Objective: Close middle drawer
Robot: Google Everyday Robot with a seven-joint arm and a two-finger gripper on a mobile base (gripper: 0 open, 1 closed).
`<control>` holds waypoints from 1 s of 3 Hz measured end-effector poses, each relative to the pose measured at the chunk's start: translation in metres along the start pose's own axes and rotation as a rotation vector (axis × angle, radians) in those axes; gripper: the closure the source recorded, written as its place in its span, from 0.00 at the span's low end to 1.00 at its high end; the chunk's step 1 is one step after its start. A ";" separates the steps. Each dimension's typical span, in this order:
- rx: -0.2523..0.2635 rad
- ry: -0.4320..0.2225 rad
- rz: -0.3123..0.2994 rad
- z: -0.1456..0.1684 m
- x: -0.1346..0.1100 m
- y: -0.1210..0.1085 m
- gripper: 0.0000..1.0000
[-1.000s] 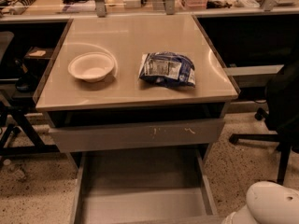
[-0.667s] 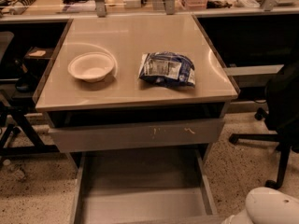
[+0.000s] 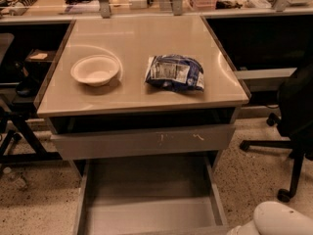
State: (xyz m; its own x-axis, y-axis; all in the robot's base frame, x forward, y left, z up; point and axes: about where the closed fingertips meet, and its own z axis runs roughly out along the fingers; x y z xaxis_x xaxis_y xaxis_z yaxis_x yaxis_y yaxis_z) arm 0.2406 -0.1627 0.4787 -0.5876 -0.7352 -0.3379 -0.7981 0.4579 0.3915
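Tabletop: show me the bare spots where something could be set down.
Tabletop: free across the whole back, behind the bowl and bag; a narrow gap between those two; a strip along the front edge. The open middle drawer shows a bare tray. Crowded: the ledge behind the tabletop. Gripper: out of view; a white robot part shows bottom right.

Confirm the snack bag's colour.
The bag is blue with white print; camera view. The gripper is not in view.

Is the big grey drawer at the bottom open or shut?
Open: the wide grey metal drawer sticks out from under the table, its long tray showing. The gripper is not in view.
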 end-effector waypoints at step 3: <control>-0.028 -0.053 -0.062 0.034 -0.008 -0.027 1.00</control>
State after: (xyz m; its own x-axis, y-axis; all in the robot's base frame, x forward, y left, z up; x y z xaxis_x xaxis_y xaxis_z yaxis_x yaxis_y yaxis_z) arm 0.2620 -0.1521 0.4419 -0.5442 -0.7337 -0.4068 -0.8294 0.3978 0.3922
